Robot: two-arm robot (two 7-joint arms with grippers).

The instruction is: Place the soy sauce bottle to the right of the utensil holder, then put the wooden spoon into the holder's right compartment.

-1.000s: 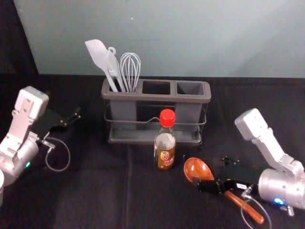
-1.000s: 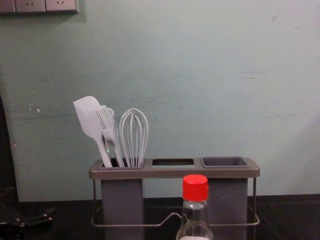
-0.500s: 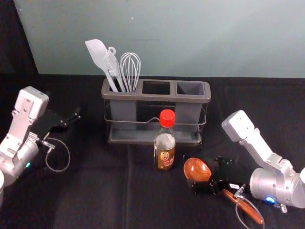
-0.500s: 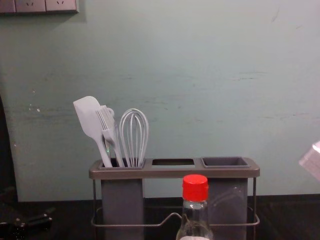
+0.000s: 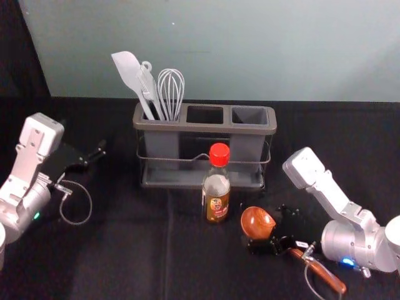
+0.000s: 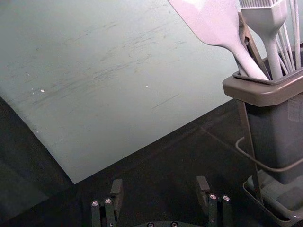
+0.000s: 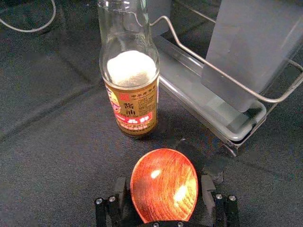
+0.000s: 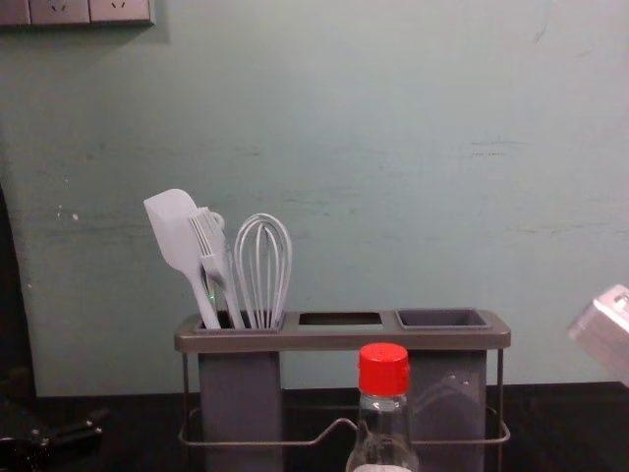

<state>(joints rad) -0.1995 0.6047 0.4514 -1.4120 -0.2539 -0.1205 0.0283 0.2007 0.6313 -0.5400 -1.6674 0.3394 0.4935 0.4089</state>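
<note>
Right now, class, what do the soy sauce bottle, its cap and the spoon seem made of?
The bottle: glossy, clear glass, or perhaps plastic; see-through. The cap: probably smooth plastic, evenly red. The spoon: polished wood, with grain under bright reflections.

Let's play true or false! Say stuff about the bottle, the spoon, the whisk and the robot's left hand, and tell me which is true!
1. The soy sauce bottle has a red cap. True.
2. The whisk is in the right compartment. False: the whisk is in the left compartment.
3. The spoon is in the holder. False: the wooden spoon lies on the table.
4. The left gripper's jaws are open. True.
</note>
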